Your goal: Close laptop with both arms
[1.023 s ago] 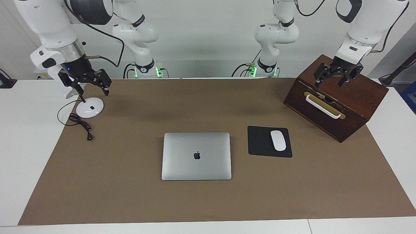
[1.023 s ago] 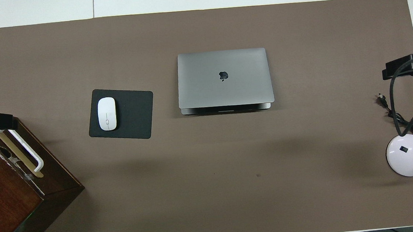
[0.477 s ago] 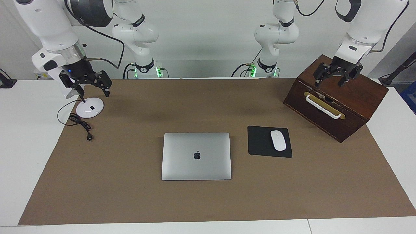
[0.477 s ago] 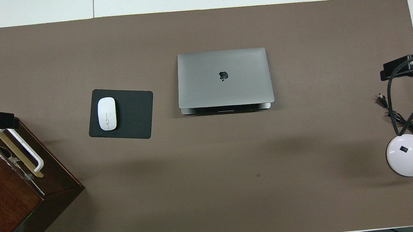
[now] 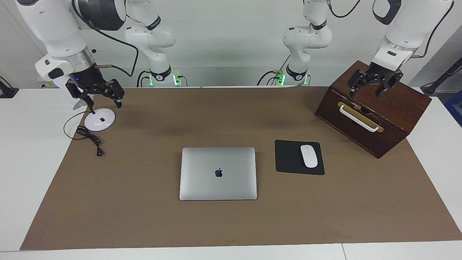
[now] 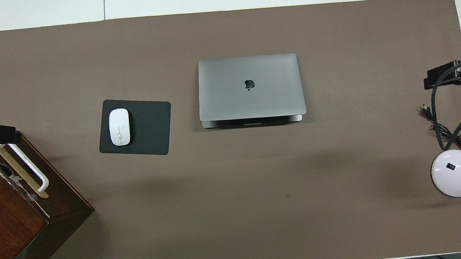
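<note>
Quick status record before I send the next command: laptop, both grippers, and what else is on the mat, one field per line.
laptop: lid down, logo up, mid-mat; the overhead view shows a slim gap at its edge nearer the robots
left gripper: open, over the wooden box, holding nothing
right gripper: open, over the mat, forward of the lamp base, holding nothing
mouse: on the black mouse pad, beside the laptop toward the left arm's end
contact with laptop: none

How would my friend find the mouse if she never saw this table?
Start at the big brown mat and find the grey laptop in its middle. Beside it, toward the left arm's end, lies a black pad. The mouse sits on that pad: small, white and oval, the only white thing there.
</note>
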Tool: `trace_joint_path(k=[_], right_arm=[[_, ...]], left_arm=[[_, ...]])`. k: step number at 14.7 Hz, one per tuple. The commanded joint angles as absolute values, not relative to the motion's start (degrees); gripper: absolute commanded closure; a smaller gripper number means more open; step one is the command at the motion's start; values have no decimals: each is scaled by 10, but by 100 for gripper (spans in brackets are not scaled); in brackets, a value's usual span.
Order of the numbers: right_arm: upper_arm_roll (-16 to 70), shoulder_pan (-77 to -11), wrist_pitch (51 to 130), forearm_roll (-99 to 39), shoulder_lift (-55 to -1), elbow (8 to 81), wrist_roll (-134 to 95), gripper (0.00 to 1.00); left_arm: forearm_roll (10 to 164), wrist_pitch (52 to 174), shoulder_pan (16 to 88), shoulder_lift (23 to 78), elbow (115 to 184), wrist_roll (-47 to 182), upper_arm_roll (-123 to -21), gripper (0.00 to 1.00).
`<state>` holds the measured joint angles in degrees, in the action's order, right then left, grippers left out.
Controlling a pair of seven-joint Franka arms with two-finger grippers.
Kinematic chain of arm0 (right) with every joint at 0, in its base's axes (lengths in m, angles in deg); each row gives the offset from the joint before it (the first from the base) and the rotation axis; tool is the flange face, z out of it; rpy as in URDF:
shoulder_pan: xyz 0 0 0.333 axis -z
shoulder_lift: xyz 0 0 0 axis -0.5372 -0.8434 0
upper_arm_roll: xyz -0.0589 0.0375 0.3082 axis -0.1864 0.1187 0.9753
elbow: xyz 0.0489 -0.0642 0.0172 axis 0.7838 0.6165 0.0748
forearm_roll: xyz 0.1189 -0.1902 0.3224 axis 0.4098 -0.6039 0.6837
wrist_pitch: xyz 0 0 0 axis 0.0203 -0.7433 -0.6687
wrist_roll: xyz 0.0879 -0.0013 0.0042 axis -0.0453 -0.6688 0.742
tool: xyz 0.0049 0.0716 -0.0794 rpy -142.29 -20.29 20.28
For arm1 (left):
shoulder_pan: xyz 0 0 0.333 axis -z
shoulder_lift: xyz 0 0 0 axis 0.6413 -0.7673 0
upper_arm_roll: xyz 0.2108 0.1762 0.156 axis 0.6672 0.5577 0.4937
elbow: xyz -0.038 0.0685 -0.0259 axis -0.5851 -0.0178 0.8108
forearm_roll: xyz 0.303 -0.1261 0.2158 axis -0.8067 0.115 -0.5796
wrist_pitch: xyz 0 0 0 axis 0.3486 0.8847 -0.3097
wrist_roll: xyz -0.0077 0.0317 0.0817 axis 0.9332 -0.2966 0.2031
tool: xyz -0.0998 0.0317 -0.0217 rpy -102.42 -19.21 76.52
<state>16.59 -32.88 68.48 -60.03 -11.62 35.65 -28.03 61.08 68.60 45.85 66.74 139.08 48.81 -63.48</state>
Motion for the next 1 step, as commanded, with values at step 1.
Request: trace_joint_path(k=[1], right_arm=[[165,-329,698,-608,-114,364,-286,0]], left_arm=[[604,678,461,671,1388,496,-634,0]])
